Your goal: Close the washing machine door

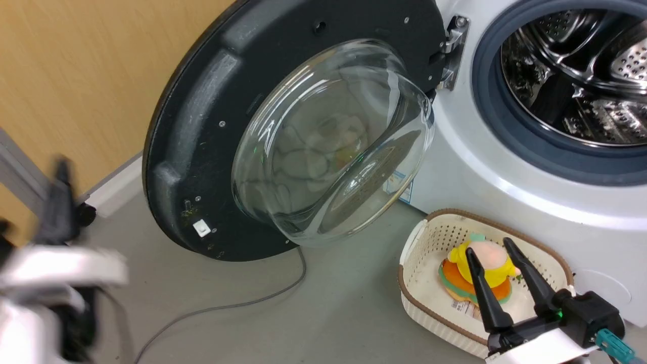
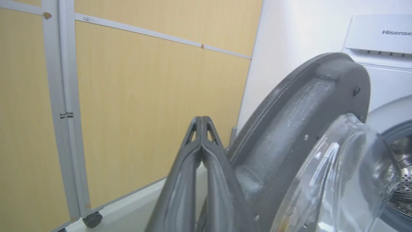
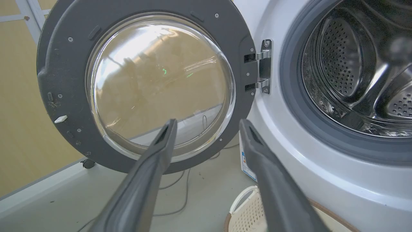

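The washing machine door stands wide open on its hinge, black rim and bulging clear glass bowl facing me. The white washing machine shows its steel drum and grey rubber ring at the right. My left gripper is blurred at the lower left, left of the door's free edge. In the left wrist view my left gripper is shut with nothing in it, beside the door rim. My right gripper is open over a basket. In the right wrist view my right gripper points at the door and the washing machine.
A cream perforated basket holding a yellow and orange plush toy sits on the floor before the machine. A grey cable trails across the floor. A wooden panel wall on castors stands close behind the door.
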Robot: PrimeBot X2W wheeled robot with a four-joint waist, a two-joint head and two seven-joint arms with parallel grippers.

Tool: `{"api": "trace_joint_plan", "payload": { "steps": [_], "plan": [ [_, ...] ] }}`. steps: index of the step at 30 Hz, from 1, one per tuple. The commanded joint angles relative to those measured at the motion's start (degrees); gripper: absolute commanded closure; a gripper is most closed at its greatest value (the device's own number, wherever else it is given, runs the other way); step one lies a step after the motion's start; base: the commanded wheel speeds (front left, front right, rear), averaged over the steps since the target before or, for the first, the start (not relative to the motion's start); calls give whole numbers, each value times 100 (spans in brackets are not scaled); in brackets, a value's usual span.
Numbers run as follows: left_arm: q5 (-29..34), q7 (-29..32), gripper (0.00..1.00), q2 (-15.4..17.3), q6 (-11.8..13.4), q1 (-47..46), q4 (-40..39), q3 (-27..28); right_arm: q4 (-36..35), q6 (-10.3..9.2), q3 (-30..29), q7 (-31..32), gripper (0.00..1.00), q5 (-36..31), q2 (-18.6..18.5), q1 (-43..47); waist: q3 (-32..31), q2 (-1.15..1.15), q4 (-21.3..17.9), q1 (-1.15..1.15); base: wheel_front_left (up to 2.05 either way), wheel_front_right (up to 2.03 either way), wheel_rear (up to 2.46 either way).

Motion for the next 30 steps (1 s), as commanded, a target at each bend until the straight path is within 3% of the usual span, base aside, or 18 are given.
{"api": "trace_joint_plan", "payload": {
  "steps": [1, 4, 13, 14, 20, 30],
  "plan": [
    [-129, 166, 100, 296, -54, -434, 244, 204, -82, 5, -76, -26, 0, -71, 12, 102, 72, 0, -27, 0, 0, 0, 0],
    [-686, 440, 100, 478, -82, -1015, 764, 615, -155, 5, -84, -26, 0, -107, -23, 105, 195, 0, -152, 0, 0, 0, 0],
    [-2675, 1742, 100, 550, 78, -2343, 2543, 1674, -199, 5, -49, -26, 0, -110, -77, -3, 309, 0, -461, 0, 0, 0, 0],
    [-3217, 2216, 100, 466, 89, -2604, 2948, 1853, -195, 5, -62, -26, 0, -124, -77, -7, 309, 0, -522, 0, 0, 0, 0],
    [-3944, 3037, 100, 207, 3, -2717, 3283, 1955, -197, 5, -83, -26, 0, -120, -48, -5, 268, 0, -618, 0, 0, 0, 0],
    [-4405, 4066, 100, 15, -302, -2175, 2984, 1768, -164, 5, -150, -26, 0, -99, 76, 83, 42, 0, -729, 0, 0, 0, 0]
  ]
}}
